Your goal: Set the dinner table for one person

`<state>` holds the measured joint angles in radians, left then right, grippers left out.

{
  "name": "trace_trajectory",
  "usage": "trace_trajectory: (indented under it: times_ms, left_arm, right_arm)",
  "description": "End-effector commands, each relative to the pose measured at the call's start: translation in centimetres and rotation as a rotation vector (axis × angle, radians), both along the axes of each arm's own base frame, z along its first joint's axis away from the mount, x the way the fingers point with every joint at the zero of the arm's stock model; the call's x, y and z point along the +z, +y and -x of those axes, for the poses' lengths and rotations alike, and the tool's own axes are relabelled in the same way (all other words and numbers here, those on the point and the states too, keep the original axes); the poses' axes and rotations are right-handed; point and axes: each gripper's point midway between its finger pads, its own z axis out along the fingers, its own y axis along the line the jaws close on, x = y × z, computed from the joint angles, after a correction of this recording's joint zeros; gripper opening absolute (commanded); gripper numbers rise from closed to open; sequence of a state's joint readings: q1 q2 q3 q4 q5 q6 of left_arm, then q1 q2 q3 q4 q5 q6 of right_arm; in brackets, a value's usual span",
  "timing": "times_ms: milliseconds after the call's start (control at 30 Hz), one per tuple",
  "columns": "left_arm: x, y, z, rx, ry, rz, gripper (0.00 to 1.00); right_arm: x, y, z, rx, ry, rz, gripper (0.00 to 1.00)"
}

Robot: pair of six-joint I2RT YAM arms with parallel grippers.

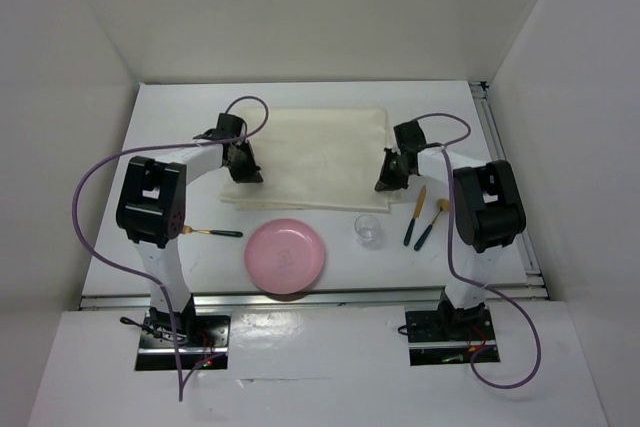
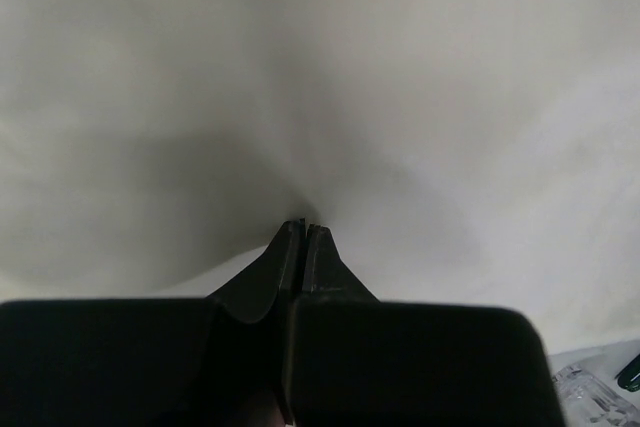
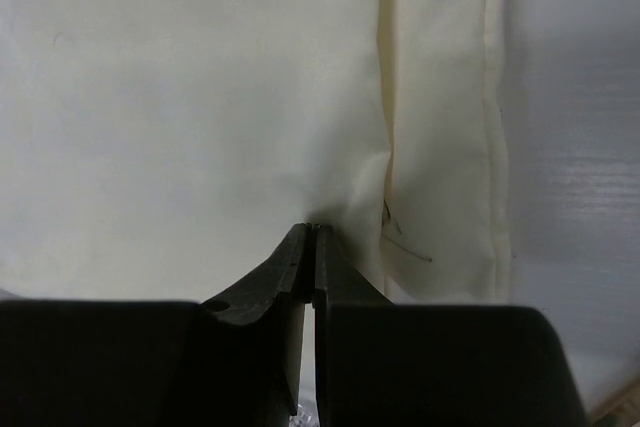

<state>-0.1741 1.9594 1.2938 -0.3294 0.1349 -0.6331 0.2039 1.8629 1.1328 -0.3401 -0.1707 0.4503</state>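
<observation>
Left end effector [image 2: 305, 227] and right end effector [image 3: 312, 229] are both clamped on mat [image 1: 310, 147], at its near corners. Mat lies on bench [image 1: 180, 117]. Step looks like mat positioning. Next: open both end effectors and let go of the mat.

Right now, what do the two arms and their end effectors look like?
The left arm and right arm have white links and bulky black joint housings. The left end effector and right end effector are matte black, with two fingers tapering to narrow tips. A purple cable loops loosely along each arm to a black base plate.
</observation>
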Motion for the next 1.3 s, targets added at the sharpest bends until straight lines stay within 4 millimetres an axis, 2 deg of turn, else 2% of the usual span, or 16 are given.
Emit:
trace_trajectory:
  times_ms: [0, 200, 233, 300, 367, 400, 500, 600, 667, 733, 800, 833, 1000, 1133, 1233, 1267]
  left_arm:
    - [-0.5, 0.6, 2.3, -0.009, 0.049, -0.039, 0.0]
    - [0.6, 0.9, 3.2, -0.011, 0.037, -0.093, 0.0]
    - [0.5, 1.1, 3.4, -0.008, 0.045, -0.103, 0.0]
    - [2.8, 1.5, 2.4, 0.001, 0.001, -0.126, 0.0]
    - [4.5, 1.4, 1.8, -0.014, -0.029, -0.148, 0.07]
    - [5.9, 1.5, 1.3, -0.006, -0.049, -0.158, 0.11]
    - [9.1, 1.9, 0.6, 0.006, -0.118, -0.19, 0.29]
    - [12.5, 1.7, 0.3, 0.001, -0.179, -0.192, 0.34]
    - [14.7, 1.9, 0.4, 0.002, -0.222, -0.196, 0.35]
    - [16.6, 1.5, 0.4, -0.009, -0.27, -0.189, 0.47]
    - [18.0, 1.6, 0.7, -0.013, -0.304, -0.186, 0.57]
    - [19.4, 1.1, 0.9, -0.022, -0.343, -0.169, 0.63]
    - [21.1, 0.5, 1.9, -0.054, -0.405, -0.156, 0.85]
    - [20.7, 0.5, 2.0, -0.056, -0.396, -0.158, 0.89]
    - [20.3, 0.2, 2.3, -0.066, -0.387, -0.159, 0.89]
    - [19.4, 0.2, 2.5, -0.068, -0.372, -0.162, 0.89]
  right_arm:
    - [-1.5, -0.9, 2.7, -0.001, 0.069, 0.055, 0.02]
    - [-0.3, -1.0, 2.7, 0.01, 0.048, 0.058, 0.02]
    - [0.8, -0.9, 2.1, 0.018, 0.02, 0.056, 0.02]
    - [4.5, -0.5, -0.2, 0.021, -0.066, 0.07, 0.02]
    - [7.5, -0.7, -1.6, 0.016, -0.127, 0.082, 0.07]
    - [10.4, -0.6, -2.6, 0.007, -0.188, 0.077, 0.11]
    - [14.5, -0.6, -2.6, 0.002, -0.272, 0.058, 0.24]
    - [17.0, -0.7, -1.1, 0.0, -0.315, 0.032, 0.37]
    - [15.9, -0.4, 1.1, 0.001, -0.274, 0.012, 0.48]
    - [15.4, -0.6, 3.7, 0.0, -0.251, -0.013, 0.6]
    - [15.2, -0.6, 5.4, -0.011, -0.233, -0.04, 0.67]
    - [15.0, -0.3, 7.1, 0.001, -0.224, -0.06, 0.69]
    - [13.6, 0.8, 10.5, 0.027, -0.173, -0.09, 0.87]
    - [11.4, 0.7, 11.9, 0.035, -0.118, -0.075, 0.87]
    - [9.7, 0.9, 12.6, 0.049, -0.075, -0.072, 0.81]
    - [9.1, 1.2, 12.7, 0.059, -0.066, -0.085, 0.79]
